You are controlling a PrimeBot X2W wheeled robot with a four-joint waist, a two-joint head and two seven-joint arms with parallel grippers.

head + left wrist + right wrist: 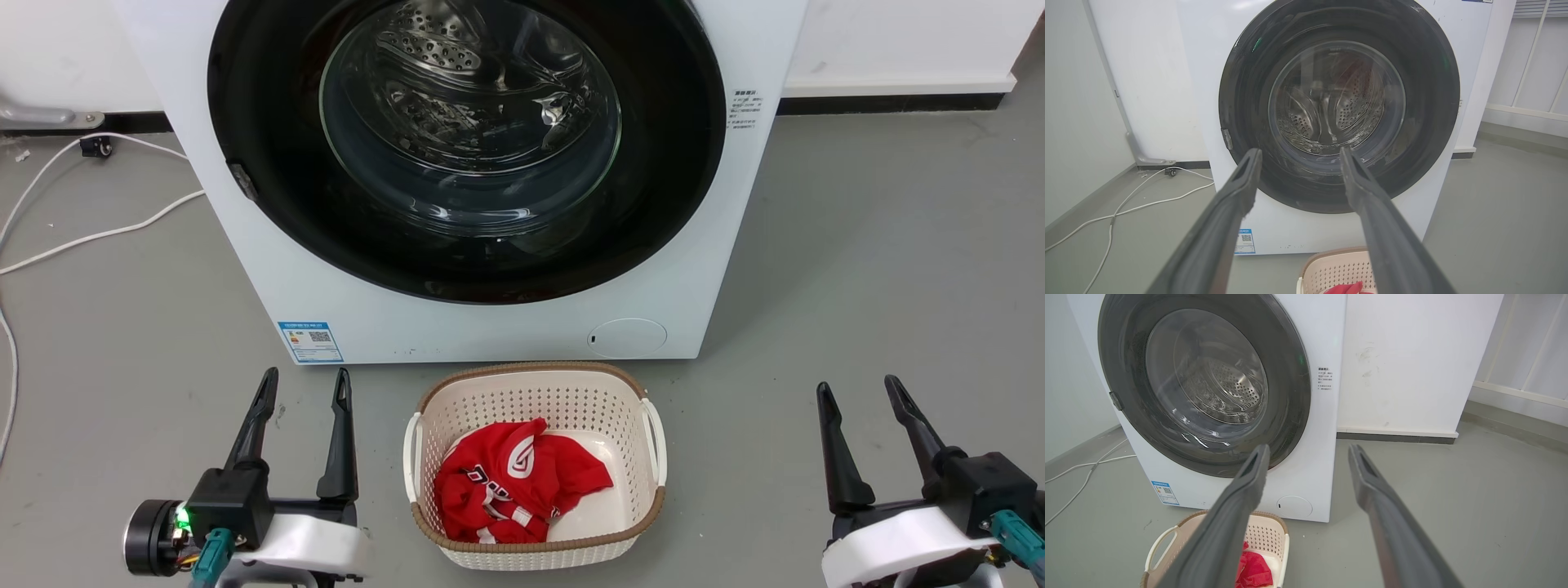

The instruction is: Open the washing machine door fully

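The washing machine door (467, 122) sits closed, flush on the washing machine (490, 331), straight ahead of both grippers. A small grey tab (242, 181) on its left rim lies nearer the left gripper (306, 380) than the right gripper (857, 385). Both sets of jaws stand wide apart, holding and touching nothing, either side of the laundry basket (531, 371).

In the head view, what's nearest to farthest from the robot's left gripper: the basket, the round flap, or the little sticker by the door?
From the left gripper:
1. Basket, just to its right.
2. Round flap, low on the machine, beyond the basket.
3. Little sticker, high on the machine's right side.
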